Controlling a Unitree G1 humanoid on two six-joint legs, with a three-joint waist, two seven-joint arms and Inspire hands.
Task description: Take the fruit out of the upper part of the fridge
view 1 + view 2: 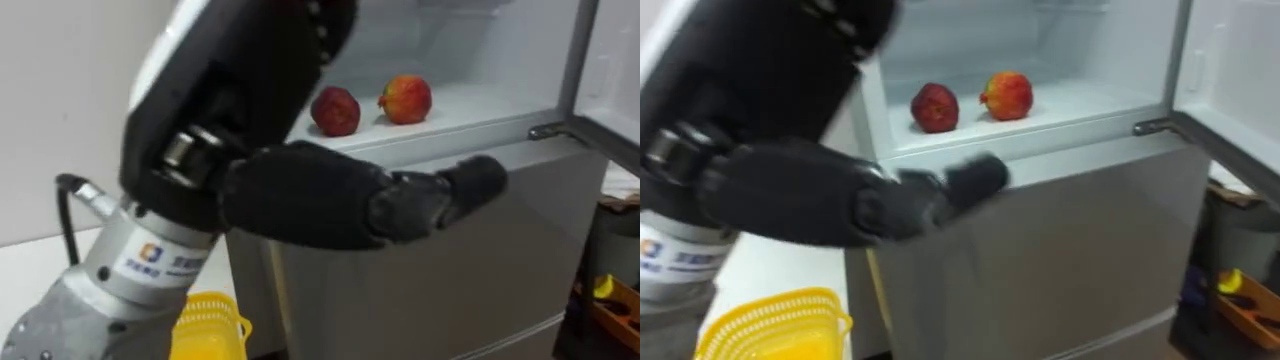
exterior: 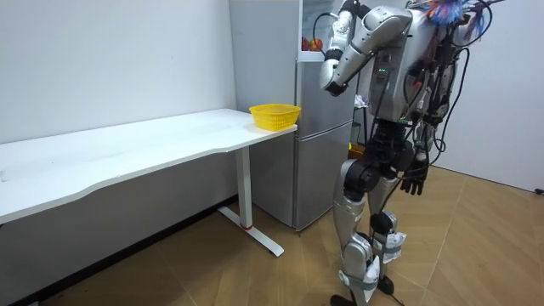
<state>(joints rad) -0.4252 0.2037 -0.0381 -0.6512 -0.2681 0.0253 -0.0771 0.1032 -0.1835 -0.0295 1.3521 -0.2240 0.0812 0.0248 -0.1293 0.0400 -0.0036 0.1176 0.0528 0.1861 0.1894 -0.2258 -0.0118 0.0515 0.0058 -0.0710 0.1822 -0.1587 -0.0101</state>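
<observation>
Fig.: L hand [image 1: 330, 195], fingers straight and empty, level w/ top edge of lower door [image 1: 420, 280]; dark apple [image 1: 335, 110] and brighter apple [image 1: 405, 98] (both on upper fridge shelf [image 1: 480, 105]) lie above and beyond its fingertips; R hand [image 2: 414, 181] hangs slack, farther off.

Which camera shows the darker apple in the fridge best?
Right eye view: the darker apple sits unobstructed on the shelf. The left eye view has it right beside the left arm; the room view, a tiny red speck.

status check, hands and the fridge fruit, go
left hand open, empty, before fridge; right hand open at side. apples on upper shelf, untouched. door open, nothing blocking.
</observation>
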